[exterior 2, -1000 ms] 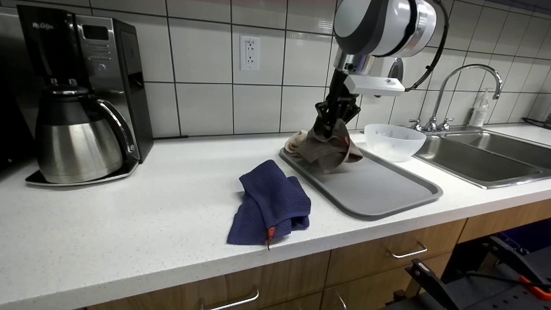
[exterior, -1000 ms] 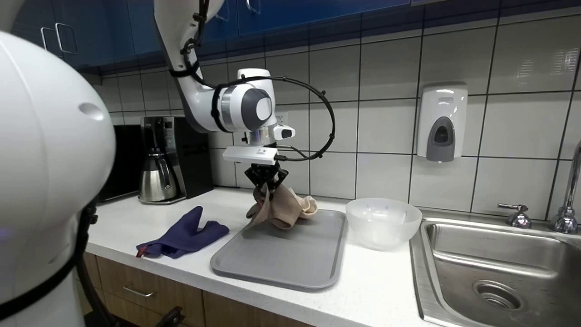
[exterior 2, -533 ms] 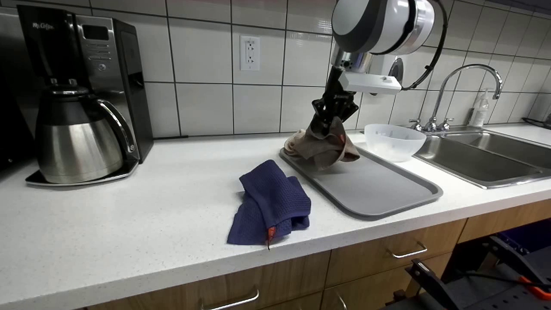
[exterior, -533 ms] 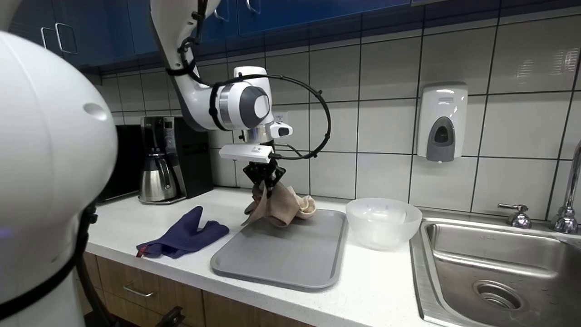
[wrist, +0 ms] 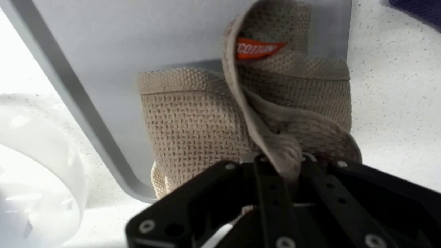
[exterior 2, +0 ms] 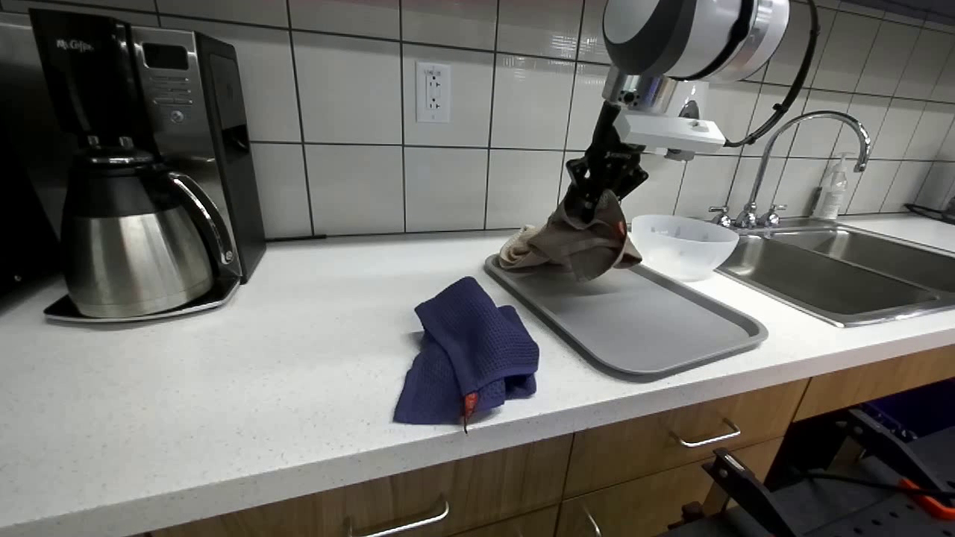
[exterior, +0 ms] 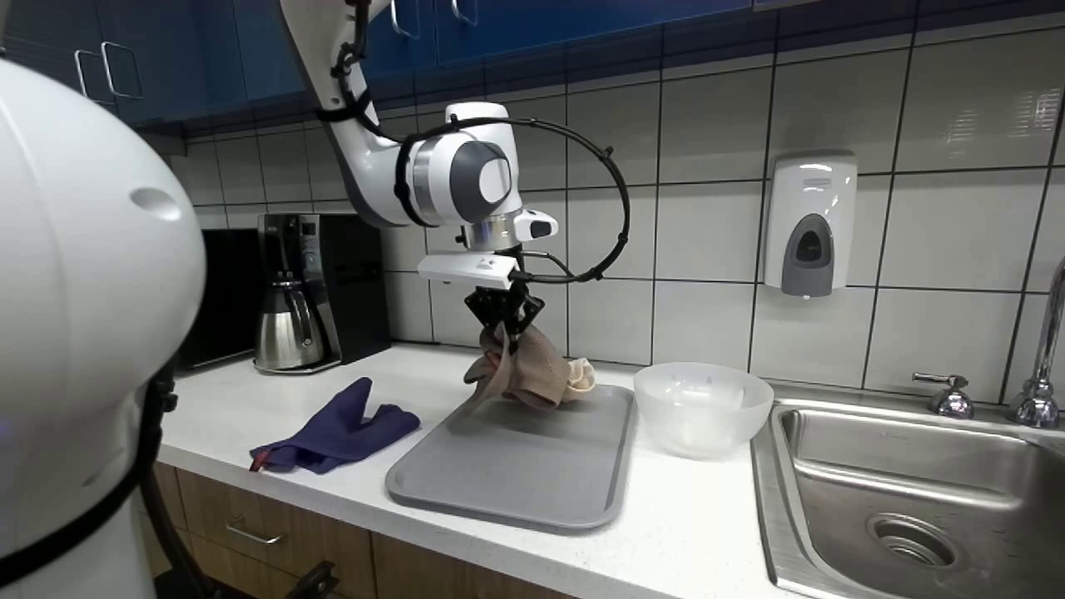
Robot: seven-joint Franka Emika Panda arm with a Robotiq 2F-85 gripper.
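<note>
Fingers (wrist: 275, 206) clamp a fold of brown cloth (wrist: 193, 131). On the white table (exterior 2: 298, 388) lies a gray tray (exterior 2: 656, 328), the cloth hanging over its wall-side end; beside the tray, a translucent bowl (exterior 2: 683, 250); on the cloth, an orange tag (wrist: 256, 49).

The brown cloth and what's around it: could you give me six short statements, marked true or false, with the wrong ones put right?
1. The gripper is closed on the brown cloth. True.
2. The brown cloth lies flat and smooth. False: it hangs bunched from the gripper.
3. The bowl stands between the tray and the sink. True.
4. The bowl is black. False: it is whitish and translucent.
5. The blue cloth lies on the counter, beside the tray. True.
6. The gripper is inside the bowl. False: it is apart from the bowl.
</note>
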